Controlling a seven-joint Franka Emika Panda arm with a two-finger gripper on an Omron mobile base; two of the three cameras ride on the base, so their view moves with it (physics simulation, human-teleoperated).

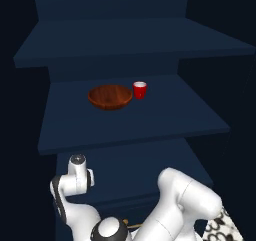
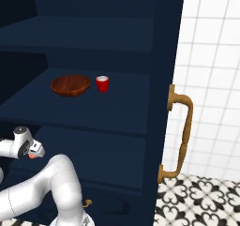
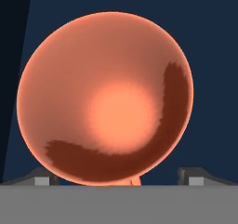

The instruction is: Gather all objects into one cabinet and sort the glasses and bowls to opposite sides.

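**Gripper Spread Over Salmon-Orange Cup, Lower Cabinet Shelf**

Cabinet (image 1: 30, 60): tall, dark navy-blue, plain flat shelves, seen open from the front. Brass-coloured handle (image 2: 182, 136) mounted upright on the door edge at the right side in the right base view.

Middle shelf (image 1: 190, 115): carries the wooden bowl (image 1: 110, 96) and the red cup (image 1: 140, 90). Bowl wide, shallow, reddish-brown, upright, set near the centre of the shelf, closer to the back edge than to the front edge. Red cup upright, white inside, standing just beside the bowl toward the shelf's right edge; contact between the two cannot be told. Front strip of the shelf bare.

Salmon-orange cup (image 3: 106, 97): viewed straight down its open mouth from the hand view, round rim and pale bottom visible, resting against dark navy shelf surface. A small orange spot (image 2: 32, 156) at the hand in the right base view, at the level of the lower shelf, toward its left edge.

Gripper (image 3: 118, 177): fingers (image 3: 44, 177) spread wide apart, one tip at each side of the cup's rim, not pressed on it. Whether the cup sits between the tips or just beyond them cannot be told. Hand low at the left of the arm (image 1: 185, 200).
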